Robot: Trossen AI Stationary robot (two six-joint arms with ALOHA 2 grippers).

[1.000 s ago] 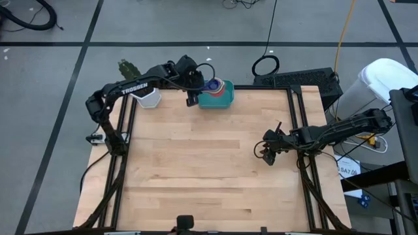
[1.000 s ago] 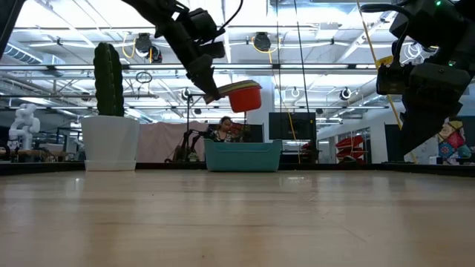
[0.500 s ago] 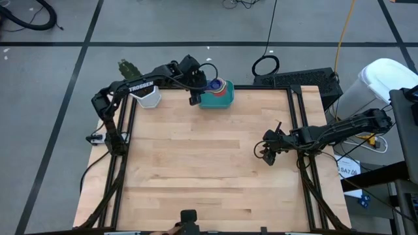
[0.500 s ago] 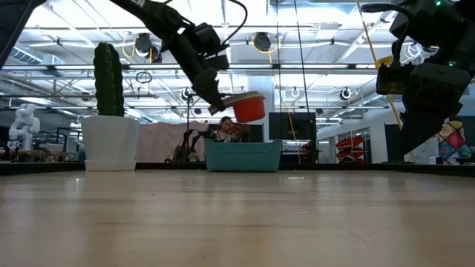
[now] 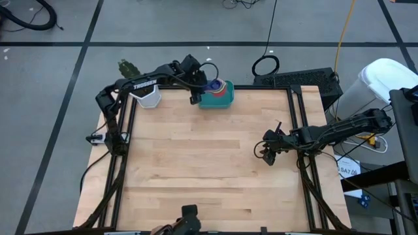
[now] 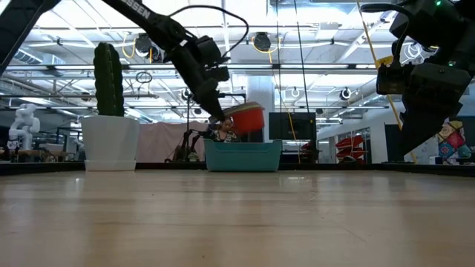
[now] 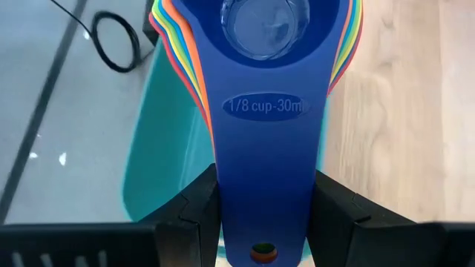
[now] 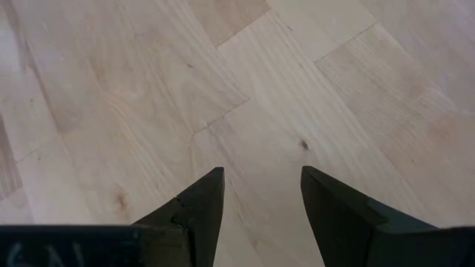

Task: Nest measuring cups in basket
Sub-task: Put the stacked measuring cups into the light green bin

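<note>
My left gripper (image 5: 196, 93) is at the table's far edge, shut on a nested stack of measuring cups (image 5: 214, 85). The stack hangs just above the teal basket (image 5: 217, 100). In the left wrist view a dark blue cup (image 7: 263, 30) marked 1/8 cup sits on top, with orange, yellow and red rims fanned beneath it and the basket (image 7: 159, 148) below. In the low view the red outer cup (image 6: 246, 119) hovers over the basket's rim (image 6: 243, 145). My right gripper (image 5: 266, 155) waits open above bare wood (image 8: 261, 200) near the table's right side. My left gripper pinches the stacked flat handles (image 7: 263, 170) between its two fingers (image 7: 194, 215), one on each side edge, near the handles' free end. The fingers lie along the handles and slant down from the table's left. The stack is lifted clear, bowls up and roughly level.
A white pot (image 6: 110, 141) with a green cactus (image 5: 149, 98) stands at the far edge, left of the basket. The table's wooden middle and near half (image 5: 202, 170) lie bare. A person (image 6: 226, 127) shows in the room beyond the basket.
My left gripper has moved down toward the basket, still shut on the cups. The stack has dropped from well above the basket to just over its rim and has stayed roughly level.
</note>
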